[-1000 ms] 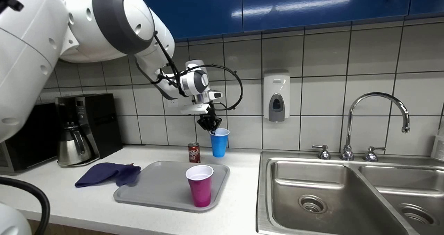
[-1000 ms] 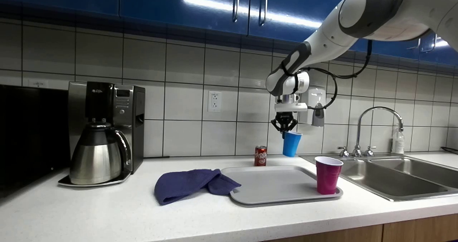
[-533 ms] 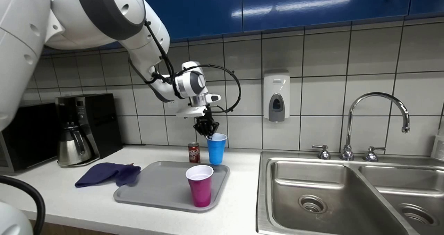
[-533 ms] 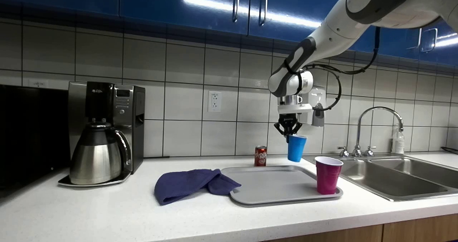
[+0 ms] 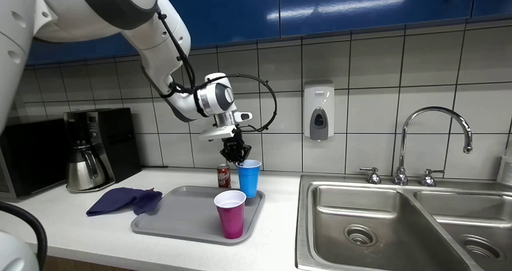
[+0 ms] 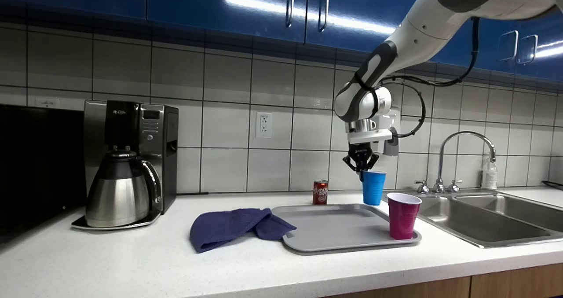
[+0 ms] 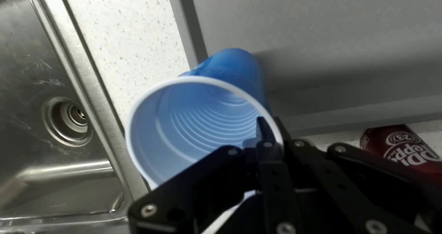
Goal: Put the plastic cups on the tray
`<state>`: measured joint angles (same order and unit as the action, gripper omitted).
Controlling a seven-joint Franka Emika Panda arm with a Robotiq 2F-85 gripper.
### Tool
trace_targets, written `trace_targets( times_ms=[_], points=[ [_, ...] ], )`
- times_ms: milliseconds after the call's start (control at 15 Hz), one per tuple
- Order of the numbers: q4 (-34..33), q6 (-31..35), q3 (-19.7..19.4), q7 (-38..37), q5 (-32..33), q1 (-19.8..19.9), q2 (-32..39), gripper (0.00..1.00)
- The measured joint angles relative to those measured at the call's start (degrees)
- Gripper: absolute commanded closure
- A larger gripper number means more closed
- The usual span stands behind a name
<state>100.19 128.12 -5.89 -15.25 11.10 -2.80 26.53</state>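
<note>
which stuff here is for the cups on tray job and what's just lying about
For the job:
blue cup, held at its rim by the gripper
pink cup, standing on the tray

Just lying about:
can
cloth
coffee maker

The magenta cup [image 6: 402,221] has a white rim and interior, the blue cup [image 6: 373,190] a white rim and pale-blue interior, the tray [image 6: 334,227] is grey, the cloth [image 6: 235,227] purple-blue, the can [image 6: 320,193] dark red with white lettering, the gripper [image 6: 361,174] black, and the countertop [image 7: 134,30] white with grey speckles.
</note>
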Motion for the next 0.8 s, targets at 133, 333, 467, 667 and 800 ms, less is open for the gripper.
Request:
trace_targets(
  times_ms=[133,333,467,667,800],
  points=[
    [1.5,0.4,0.0,0.0,1.0,-0.4,-0.7,0.99],
    [3.5,1.5,0.0,-0.1,2.4,-1.0,-1.3,0.99],
    [4.5,2.7,0.0,-0.2,3.1,-1.3,-1.3,0.99],
    [5.7,4.6,0.0,-0.2,3.4,-1.5,-1.3,0.99],
    [6.3,5.7,0.0,-0.2,3.6,-1.6,-1.3,0.99]
  ],
)
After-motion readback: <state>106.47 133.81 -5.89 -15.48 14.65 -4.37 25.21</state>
